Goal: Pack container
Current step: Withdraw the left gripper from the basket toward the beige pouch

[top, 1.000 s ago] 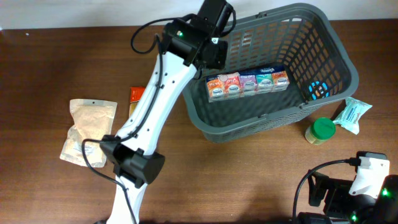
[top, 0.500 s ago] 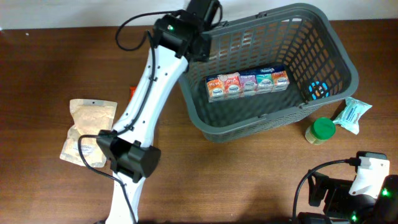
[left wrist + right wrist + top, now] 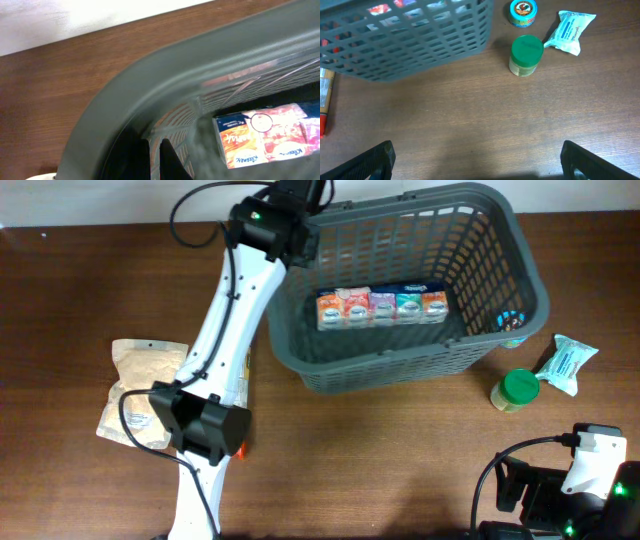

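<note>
Container (image 3: 400, 370) is sitting far-centre on the table with a carton multipack (image 3: 380, 308) lying inside; left gripper (image 3: 290, 205) is dragging the container left by its far-left rim; right gripper (image 3: 487, 160) is idling, fingers spread. Green-lidded jar (image 3: 518, 388), tin (image 3: 523, 12), packet (image 3: 568, 365) and pouch (image 3: 140, 390) are waiting outside.

Soft even light; left wrist view blurs the near container (image 3: 125, 100)

I'm looking at a brown wooden table (image 3: 400, 460), things scattered on it.
Grey lattice basket (image 3: 520, 260) sits at the far middle; green-lidded jar (image 3: 516, 389), a white-and-teal packet (image 3: 567, 364) and a small round tin (image 3: 523, 12) lie near its right end; a tan pouch (image 3: 143, 390) lies well apart, left.
</note>
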Motion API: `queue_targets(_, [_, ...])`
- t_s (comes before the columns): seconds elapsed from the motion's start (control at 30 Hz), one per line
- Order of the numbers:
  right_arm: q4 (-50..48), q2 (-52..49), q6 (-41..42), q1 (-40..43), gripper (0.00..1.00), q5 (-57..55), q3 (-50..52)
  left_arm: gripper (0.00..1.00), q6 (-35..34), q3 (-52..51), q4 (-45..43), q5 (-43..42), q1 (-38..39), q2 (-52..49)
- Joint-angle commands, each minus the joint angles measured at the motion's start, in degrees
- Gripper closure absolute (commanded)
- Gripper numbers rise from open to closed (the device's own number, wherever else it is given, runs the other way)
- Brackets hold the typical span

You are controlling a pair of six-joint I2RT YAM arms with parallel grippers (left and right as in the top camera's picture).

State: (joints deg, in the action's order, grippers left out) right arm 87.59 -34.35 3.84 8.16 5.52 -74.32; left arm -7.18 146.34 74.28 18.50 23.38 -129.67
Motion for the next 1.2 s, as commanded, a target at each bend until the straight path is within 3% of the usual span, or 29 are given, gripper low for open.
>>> queue_targets(0.0, [-0.1, -0.2, -0.4, -0.3, 0.01, 0.3, 0.1, 0.98, 2.4, -0.1, -0.1, 4.4, -3.8, -0.7])
queue_targets(0.4, [-0.1, -0.2, -0.4, -0.3, 0.01, 0.3, 0.1, 0.98, 4.3, 0.1, 0.0, 0.7, -7.6, -0.5])
queue_targets(0.57, [-0.1, -0.2, -0.4, -0.3, 0.01, 0.3, 0.1, 0.98, 4.3, 5.9, 1.4, -3.0, -5.9, 5.8])
queue_targets(0.73, [-0.1, -0.2, -0.4, -0.3, 0.01, 0.3, 0.1, 0.98, 3.6, 8.7, 10.9, -2.3, -9.6, 16.0])
queue_targets(0.93, [-0.1, -0.2, -0.4, -0.3, 0.01, 0.3, 0.1, 0.98, -0.3, 8.7, 22.5, -1.4, -18.6, 21.2])
queue_targets(1.07, [-0.1, -0.2, -0.4, -0.3, 0.01, 0.3, 0.1, 0.98, -0.5, 3.7, 22.4, 0.9, -20.5, 26.3])
queue_targets(1.17, [-0.1, -0.2, -0.4, -0.3, 0.01, 0.3, 0.1, 0.98, -1.4, -6.3, 21.7, 3.0, -20.5, 34.1])
